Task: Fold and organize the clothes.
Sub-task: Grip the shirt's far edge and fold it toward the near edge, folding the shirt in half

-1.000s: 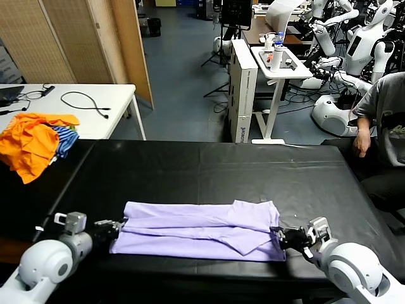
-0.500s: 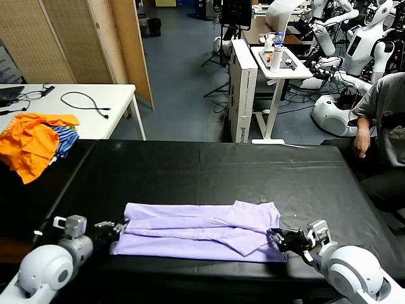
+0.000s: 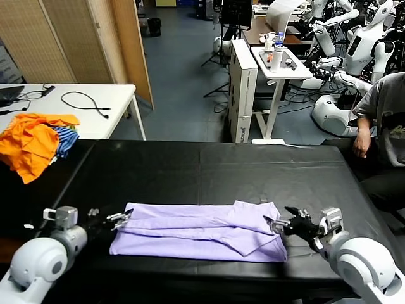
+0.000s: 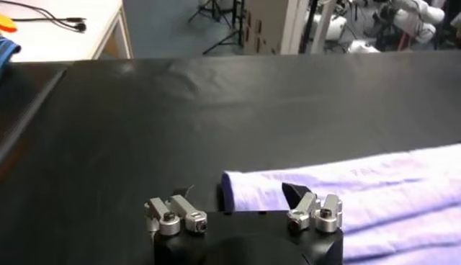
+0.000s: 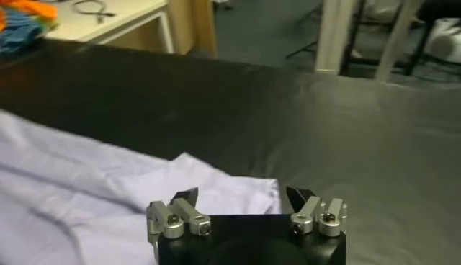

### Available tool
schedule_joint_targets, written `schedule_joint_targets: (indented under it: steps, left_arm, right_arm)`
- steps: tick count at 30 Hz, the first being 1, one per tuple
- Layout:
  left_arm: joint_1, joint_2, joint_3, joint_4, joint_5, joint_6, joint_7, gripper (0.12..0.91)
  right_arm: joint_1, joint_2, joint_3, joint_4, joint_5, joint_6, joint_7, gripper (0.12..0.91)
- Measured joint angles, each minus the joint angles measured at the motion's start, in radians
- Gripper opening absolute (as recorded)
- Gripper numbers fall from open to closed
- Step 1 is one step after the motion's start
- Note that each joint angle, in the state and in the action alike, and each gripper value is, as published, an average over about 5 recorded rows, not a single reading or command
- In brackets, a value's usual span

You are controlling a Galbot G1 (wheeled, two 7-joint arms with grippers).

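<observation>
The pale lavender T-shirt (image 3: 199,231) lies folded into a long flat band across the near part of the black table (image 3: 221,168). My left gripper (image 3: 114,220) stands open at the shirt's left end; in the left wrist view that end (image 4: 360,194) lies flat between the spread fingers of the left gripper (image 4: 238,194), not pinched. My right gripper (image 3: 281,225) is open at the right end. In the right wrist view the shirt's corner (image 5: 108,194) rests on the table between the wide-apart tips of the right gripper (image 5: 243,196).
Bright orange garments (image 3: 31,142) and a blue-and-white striped one (image 3: 65,138) are piled at the table's far left corner. Behind them stands a white desk (image 3: 82,104) with cables. A seated person (image 3: 383,120) is at the far right, and a white cart (image 3: 278,63) stands beyond the table.
Both grippers have opened and let go of the shirt's ends, drawing slightly outward. The shirt stays flat where it lay.
</observation>
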Motion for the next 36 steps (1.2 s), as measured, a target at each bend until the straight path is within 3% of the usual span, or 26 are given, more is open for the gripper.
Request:
schedule_joint_targets:
  steps: [8, 16, 19, 26, 29, 33, 36]
  left_arm:
    - [-0.062, -0.041, 0.030, 0.064, -0.049, 0.000, -0.002, 0.907]
    - [-0.087, -0.071, 0.051, 0.108, -0.052, 0.000, -0.007, 0.907]
    - [-0.088, -0.081, 0.054, 0.127, -0.053, 0.000, -0.007, 0.907]
    - [-0.088, -0.092, 0.058, 0.145, -0.054, -0.003, -0.006, 0.903]
    - [-0.088, -0.094, 0.060, 0.150, -0.051, -0.004, -0.007, 0.861]
    - [-0.086, -0.098, 0.062, 0.154, -0.049, -0.004, -0.007, 0.710]
    - [-0.084, -0.101, 0.064, 0.154, -0.049, -0.004, -0.007, 0.552]
  right_arm:
    - [0.058, 0.083, -0.022, -0.091, 0.022, 0.000, 0.020, 0.907]
    - [0.092, 0.127, -0.042, -0.139, 0.014, 0.000, 0.027, 0.900]
    - [0.100, 0.139, -0.046, -0.155, 0.009, 0.000, 0.027, 0.858]
    - [0.111, 0.162, -0.049, -0.184, -0.006, 0.001, 0.023, 0.704]
    - [0.113, 0.171, -0.052, -0.195, -0.015, 0.002, 0.020, 0.598]
    - [0.115, 0.179, -0.059, -0.202, -0.024, 0.002, 0.018, 0.372]
    - [0.113, 0.183, -0.061, -0.200, -0.032, 0.002, 0.012, 0.234]
